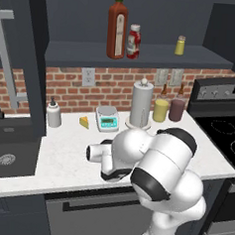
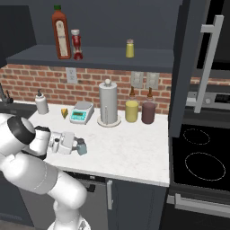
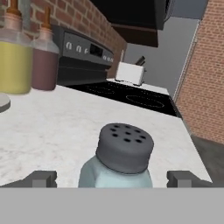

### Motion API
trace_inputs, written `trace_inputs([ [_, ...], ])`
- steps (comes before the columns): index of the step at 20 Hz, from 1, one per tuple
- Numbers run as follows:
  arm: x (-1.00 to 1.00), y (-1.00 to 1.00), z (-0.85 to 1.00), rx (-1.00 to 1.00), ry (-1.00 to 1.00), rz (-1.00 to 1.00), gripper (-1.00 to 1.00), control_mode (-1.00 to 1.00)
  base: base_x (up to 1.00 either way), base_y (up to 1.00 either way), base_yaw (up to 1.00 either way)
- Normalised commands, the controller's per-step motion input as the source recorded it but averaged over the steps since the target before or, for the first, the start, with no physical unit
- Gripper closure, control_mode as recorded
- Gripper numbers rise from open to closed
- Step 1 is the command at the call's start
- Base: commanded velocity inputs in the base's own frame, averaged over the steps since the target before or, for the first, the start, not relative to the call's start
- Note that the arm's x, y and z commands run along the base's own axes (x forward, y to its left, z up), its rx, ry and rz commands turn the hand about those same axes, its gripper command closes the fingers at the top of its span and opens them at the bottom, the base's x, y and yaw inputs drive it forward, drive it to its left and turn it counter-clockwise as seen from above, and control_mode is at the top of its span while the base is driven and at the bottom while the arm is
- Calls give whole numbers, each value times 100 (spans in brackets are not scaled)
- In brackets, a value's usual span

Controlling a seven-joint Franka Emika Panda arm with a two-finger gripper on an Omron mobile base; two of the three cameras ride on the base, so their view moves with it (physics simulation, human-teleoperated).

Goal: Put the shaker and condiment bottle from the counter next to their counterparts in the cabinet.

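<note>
Shaker (image 3: 120,162) between the spread fingertips (image 3: 41,178), upright on the counter (image 3: 65,127).

Pale blue and translucent, it wears a round grey cap dotted with small holes; the gripper (image 2: 77,147) reaches level from the side, jaws wide, not closed on it. Up on the cabinet (image 1: 143,56) shelf, the small red condiment bottle (image 1: 133,41) stands just beside the tall red bottle (image 1: 117,27), with the yellow shaker (image 1: 180,45) well apart.

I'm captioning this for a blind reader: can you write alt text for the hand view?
A small pale blue translucent shaker with a grey perforated cap stands upright on the white marbled counter, between the open jaws of the gripper. Behind it stand a yellow bottle, a maroon bottle and a black stove.
</note>
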Motion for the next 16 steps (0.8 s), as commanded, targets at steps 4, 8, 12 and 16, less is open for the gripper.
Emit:
trace_inputs([
  [4, 0, -20, -11, 0, 0, 0, -100, -100, 0, 0, 0],
  [8, 0, -31, -6, 0, 0, 0, -100, -100, 0, 0, 0],
  [12, 0, -22, -5, 0, 0, 0, 100, -100, 0, 0, 0],
  [16, 4, -15, 22, 3, 0, -4, 100, -100, 0, 0, 0],
])
